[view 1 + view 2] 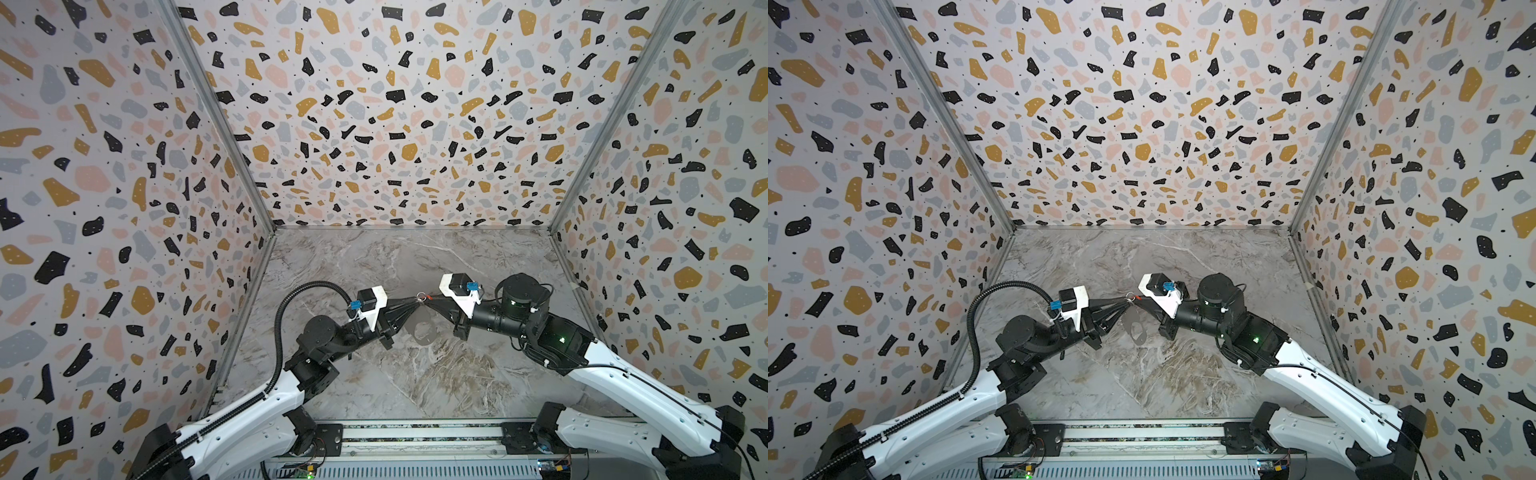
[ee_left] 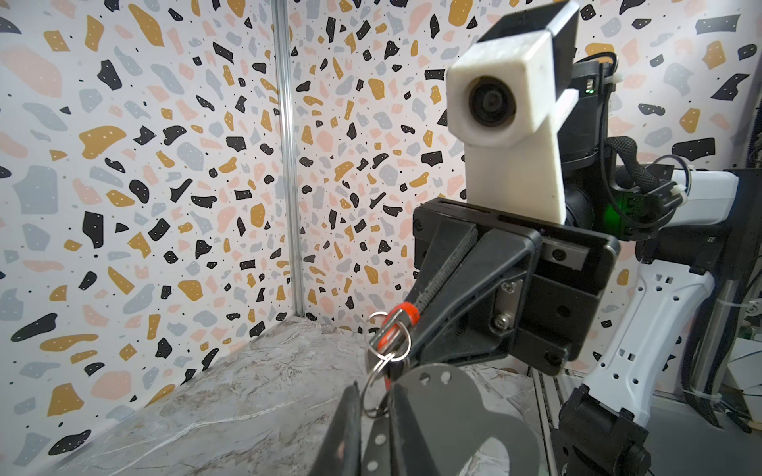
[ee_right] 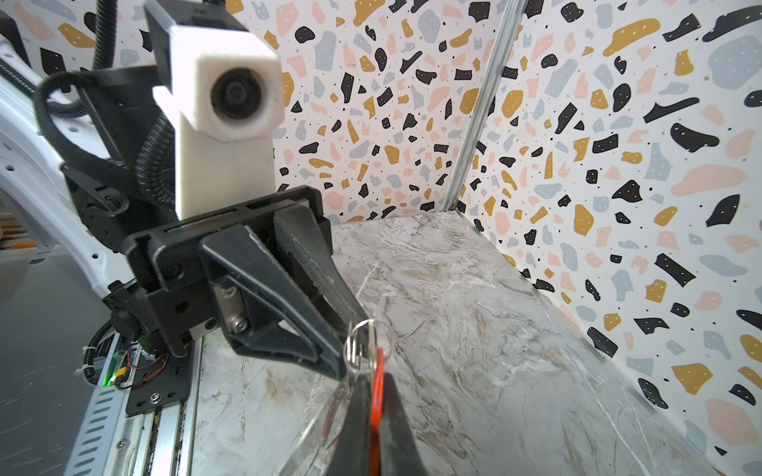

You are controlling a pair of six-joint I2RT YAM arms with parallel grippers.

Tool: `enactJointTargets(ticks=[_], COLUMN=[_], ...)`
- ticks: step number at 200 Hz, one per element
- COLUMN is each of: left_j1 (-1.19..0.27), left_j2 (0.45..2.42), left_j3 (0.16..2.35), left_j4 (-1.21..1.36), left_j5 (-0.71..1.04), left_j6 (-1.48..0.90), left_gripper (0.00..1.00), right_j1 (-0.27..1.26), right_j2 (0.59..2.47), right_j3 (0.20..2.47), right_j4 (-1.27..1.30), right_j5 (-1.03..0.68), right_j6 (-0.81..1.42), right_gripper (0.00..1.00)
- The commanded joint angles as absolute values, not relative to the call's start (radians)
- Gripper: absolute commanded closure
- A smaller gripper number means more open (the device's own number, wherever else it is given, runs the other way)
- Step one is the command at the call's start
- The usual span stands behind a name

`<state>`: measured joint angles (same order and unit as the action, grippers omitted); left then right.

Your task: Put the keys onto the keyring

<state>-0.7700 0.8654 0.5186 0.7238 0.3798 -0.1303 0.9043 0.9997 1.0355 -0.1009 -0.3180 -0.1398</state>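
A grey marbled surface (image 1: 415, 374) is walled at 9, 12 and 3 o'clock by panels (image 1: 395, 104) speckled black, ochre, pink and grey. Metal posts (image 1: 218, 112) stand at the far corners. A metal rail (image 1: 415, 434) runs along 6 o'clock.

In both top views any keys (image 1: 422, 296) (image 1: 1131, 296) at the keyring (image 1: 424, 330) (image 1: 1136, 328) are too small to tell apart. In the left wrist view the edge cuts off the flat grey thing below the keyring (image 2: 453, 412), and the left gripper (image 2: 373, 391) covers part of it. In the right wrist view the right gripper (image 3: 376, 377) hides most of a red tag (image 3: 376, 397).
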Motion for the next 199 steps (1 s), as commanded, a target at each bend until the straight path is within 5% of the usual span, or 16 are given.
enactJointTargets(ticks=[1,77,199], left_j1=[-0.773,-0.774,-0.775], left_j2=[0.841,0.824,0.821], left_j3=[0.526,0.514,0.514], left_j4=[0.794,0.796,0.800], left_j5=[0.378,0.379,0.364], left_j6=[-0.122,-0.129,-0.134], left_gripper=[0.89,1.00,1.00], right_j1=[0.907,0.907,0.979], right_j2=[0.991,0.994,1.068], right_j3=[1.081,1.092,1.132], right_j4=[-0.083,-0.075,-0.198], right_j5=[-0.328,-0.302,-0.193], right_j6=[-0.145,-0.141,-0.212], right_gripper=[1.00,1.00,1.00])
